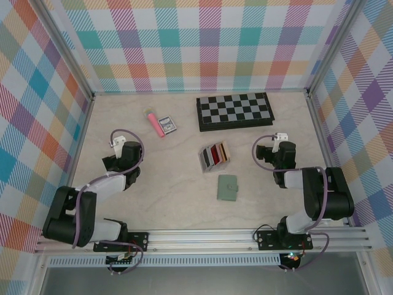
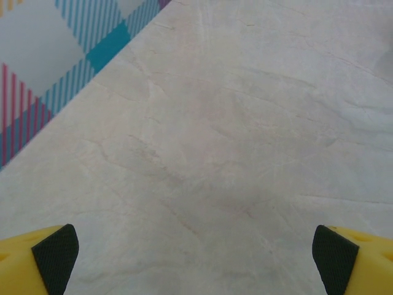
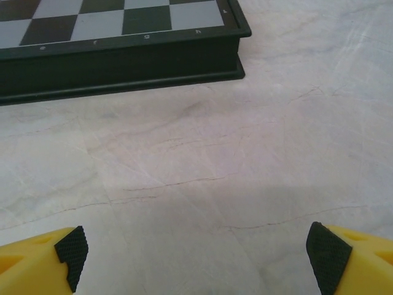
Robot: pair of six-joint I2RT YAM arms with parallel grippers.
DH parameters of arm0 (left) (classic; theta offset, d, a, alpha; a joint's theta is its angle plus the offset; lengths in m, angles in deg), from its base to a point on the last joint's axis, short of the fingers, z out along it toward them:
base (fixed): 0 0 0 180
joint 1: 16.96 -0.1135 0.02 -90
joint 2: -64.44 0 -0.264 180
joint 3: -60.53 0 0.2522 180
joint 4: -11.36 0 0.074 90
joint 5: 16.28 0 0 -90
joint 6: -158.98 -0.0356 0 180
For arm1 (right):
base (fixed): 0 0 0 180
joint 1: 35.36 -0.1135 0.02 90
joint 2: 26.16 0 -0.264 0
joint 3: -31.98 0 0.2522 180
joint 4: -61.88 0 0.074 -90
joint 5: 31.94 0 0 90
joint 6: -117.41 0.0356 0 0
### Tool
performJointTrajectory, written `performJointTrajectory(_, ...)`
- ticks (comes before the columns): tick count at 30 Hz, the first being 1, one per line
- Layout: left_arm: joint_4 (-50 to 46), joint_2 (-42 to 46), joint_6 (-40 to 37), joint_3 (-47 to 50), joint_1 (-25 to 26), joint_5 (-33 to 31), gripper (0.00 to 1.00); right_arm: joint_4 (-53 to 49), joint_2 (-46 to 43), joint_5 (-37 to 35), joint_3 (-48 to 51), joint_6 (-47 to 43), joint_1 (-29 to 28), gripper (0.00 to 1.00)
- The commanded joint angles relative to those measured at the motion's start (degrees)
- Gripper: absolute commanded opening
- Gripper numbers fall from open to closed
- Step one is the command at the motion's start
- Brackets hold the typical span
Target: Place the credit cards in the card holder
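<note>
The sage-green card holder (image 1: pixel 228 187) lies closed and flat near the table's middle front. Just behind it, the credit cards (image 1: pixel 217 153) stand upright in a pale slotted rack (image 1: pixel 204 161); red, dark and orange edges show. My left gripper (image 1: pixel 112 162) hovers low over the left side of the table, far from both. In the left wrist view it (image 2: pixel 196 261) is open, with bare tabletop between its fingertips (image 2: pixel 56 253). My right gripper (image 1: pixel 264 151) sits to the right of the rack. It (image 3: pixel 196 255) is open over bare table, holding nothing.
A black-and-white chessboard (image 1: pixel 234 110) lies at the back; its near edge (image 3: pixel 123 64) is ahead of the right gripper. A pink stick with a round clear head and a small dark packet (image 1: pixel 167 125) lie at back left. Checked walls enclose three sides.
</note>
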Motion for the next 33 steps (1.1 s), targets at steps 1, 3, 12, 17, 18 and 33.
performJointTrajectory(1,15.05,-4.20,-6.44,-0.09,-1.75,5.75,1.00,4.80,-0.38,3.05,-0.85,0.79,0.26,1.00)
performJointTrajectory(3,19.03,-5.97,-9.35,0.01,-2.26,7.93,1.00,5.15,-0.21,2.98,-0.87,0.78,0.29,1.00)
performJointTrajectory(12,37.99,-10.87,-12.85,8.17,-4.12,20.82,1.00,5.23,-0.24,2.84,-0.77,0.83,0.29,1.00)
performJointTrajectory(17,33.53,-11.72,-10.92,5.37,-6.13,21.98,1.00,5.07,-0.25,2.92,-0.90,0.74,0.25,1.00)
performJointTrajectory(18,34.75,-12.07,-11.03,5.63,-6.23,22.03,1.00,5.06,-0.29,2.99,-0.86,0.78,0.26,1.00)
performJointTrajectory(33,34.68,-11.96,-11.41,5.62,-5.91,21.92,1.00,4.62,-0.24,3.42,-1.12,0.69,0.35,1.00)
